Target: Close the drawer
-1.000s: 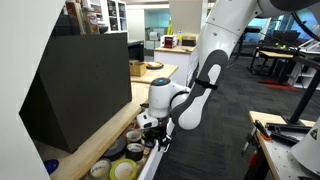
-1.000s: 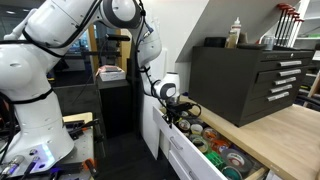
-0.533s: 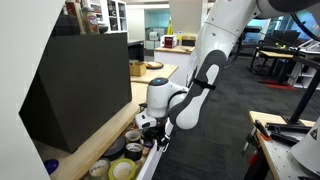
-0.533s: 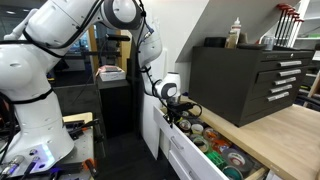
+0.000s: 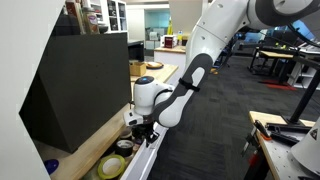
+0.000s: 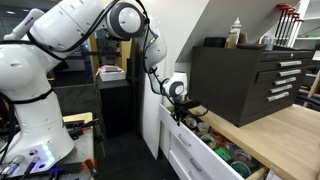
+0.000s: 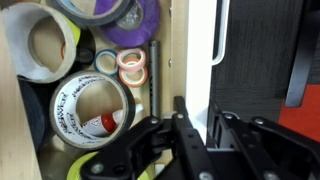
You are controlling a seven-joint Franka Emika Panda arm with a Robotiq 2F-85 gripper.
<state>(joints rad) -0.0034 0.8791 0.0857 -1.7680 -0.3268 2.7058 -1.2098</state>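
The white drawer front (image 7: 200, 50) belongs to a part-open drawer (image 5: 118, 162) under the wooden countertop, seen in both exterior views (image 6: 200, 152). Several tape rolls (image 7: 90, 105) lie inside. My gripper (image 7: 201, 116) straddles the top edge of the drawer front, one finger inside the drawer and one outside, and is closed on the panel. In one exterior view the gripper (image 5: 141, 129) (image 6: 184, 112) sits toward the drawer's far end.
A black tool chest (image 6: 245, 78) stands on the wooden countertop (image 6: 285, 135) above the drawer, also in an exterior view (image 5: 80, 85). Bottles (image 6: 237, 32) stand on top of it. A bench with tools (image 5: 280, 135) is across the aisle.
The drawer has slid inward toward the cabinet. My gripper and forearm have moved with it, closer to the countertop.
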